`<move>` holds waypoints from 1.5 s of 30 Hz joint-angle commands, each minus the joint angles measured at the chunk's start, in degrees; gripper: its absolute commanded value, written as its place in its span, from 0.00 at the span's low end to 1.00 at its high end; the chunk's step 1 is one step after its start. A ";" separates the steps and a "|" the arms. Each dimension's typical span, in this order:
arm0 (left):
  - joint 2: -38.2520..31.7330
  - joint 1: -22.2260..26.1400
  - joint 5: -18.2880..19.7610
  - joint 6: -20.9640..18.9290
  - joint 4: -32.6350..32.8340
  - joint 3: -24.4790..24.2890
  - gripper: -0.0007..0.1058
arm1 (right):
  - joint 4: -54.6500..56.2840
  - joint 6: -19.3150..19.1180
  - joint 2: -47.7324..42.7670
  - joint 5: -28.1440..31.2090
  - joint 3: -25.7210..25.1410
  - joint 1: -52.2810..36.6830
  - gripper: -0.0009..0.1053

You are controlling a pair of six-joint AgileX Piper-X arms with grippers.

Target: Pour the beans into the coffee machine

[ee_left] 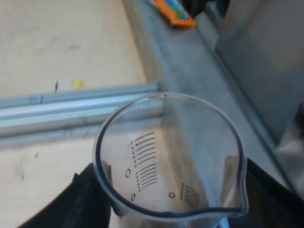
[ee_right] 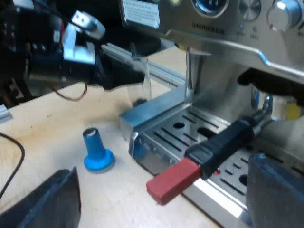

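Clear and graduated, one measuring glass is clamped in the left gripper, near the espresso machine. The right wrist view adds one blue tamper, one red-ended holder locked into the machine's front, and the right gripper spread wide, empty.

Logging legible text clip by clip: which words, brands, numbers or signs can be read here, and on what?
"IHOMEKEE", as far as legible: on the front of the steel espresso machine.
Print on the white sticker on the machine: too small.
The small labels under its knobs: blurred.
Digits beside the scale lines on the clear measuring glass: blurred, only "0" shapes.
Print on the orange packet: unreadable.
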 commanded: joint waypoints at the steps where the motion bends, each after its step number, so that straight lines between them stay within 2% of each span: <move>1: -4.57 -0.37 0.87 -0.66 0.96 -0.31 0.25 | 0.53 -0.15 -0.37 -0.10 -0.08 0.17 0.69; 6: -12.11 -0.37 0.76 -0.66 12.70 -0.31 0.25 | 0.52 -0.15 -0.37 -0.10 -0.08 0.17 0.69; 10: -18.63 -0.37 0.48 -0.48 19.38 -0.31 0.25 | 0.52 -0.04 -0.37 -0.10 -0.08 0.17 0.69; 14: -28.51 -0.37 -0.35 -0.51 26.85 -0.78 0.25 | 0.52 3.78 -0.37 -0.10 -0.08 0.17 0.69; 15: -30.89 -0.37 -1.41 -0.30 30.50 -1.27 0.25 | 0.52 4.33 -0.37 -0.10 -0.08 0.17 0.69; 16: -31.86 -0.37 -1.59 -0.01 31.21 -1.51 0.25 | 0.52 4.53 -0.37 -0.10 -0.08 0.17 0.69; 18: -36.57 -0.37 -5.19 1.70 39.94 -3.31 0.25 | 0.52 4.65 -0.37 -0.10 -0.08 0.17 0.69; 19: -36.96 -0.37 -5.47 1.84 40.61 -3.47 0.25 | 0.52 4.65 -0.37 -0.10 -0.08 0.17 0.69; 20: -40.07 -0.37 -6.69 2.89 45.90 -4.69 0.25 | 0.52 4.65 -0.37 -0.10 -0.08 0.17 0.69; 23: -43.94 -0.37 -6.69 3.93 51.86 -6.71 0.25 | 0.52 4.65 -0.37 -0.10 -0.08 0.17 0.69; 25: -45.36 -0.37 -6.69 3.93 53.38 -7.30 0.25 | 0.52 4.65 -0.37 -0.10 -0.08 0.17 0.69; 26: -47.28 -0.37 -6.83 3.93 56.66 -8.72 0.25 | 0.52 4.65 -0.37 -0.10 -0.08 0.17 0.69; 35: -51.59 -0.37 -7.83 3.93 69.21 -16.52 0.25 | -3.01 5.07 -0.37 0.20 -0.18 0.17 0.69; 37: -51.58 -0.37 -7.84 3.93 70.44 -17.82 0.25 | -3.58 6.07 -0.37 2.32 -0.73 0.17 0.69; 38: -51.58 -0.37 -7.83 3.93 72.22 -20.37 0.25 | -3.61 6.27 -0.37 4.08 -1.36 0.17 0.69; 42: -51.58 -0.37 -7.83 3.93 73.83 -25.22 0.25 | -3.60 5.60 -0.37 7.35 -4.37 0.17 0.69; 45: -51.58 -0.37 -7.83 3.56 74.21 -27.91 0.25 | -3.76 5.21 -0.37 7.55 -6.29 0.17 0.69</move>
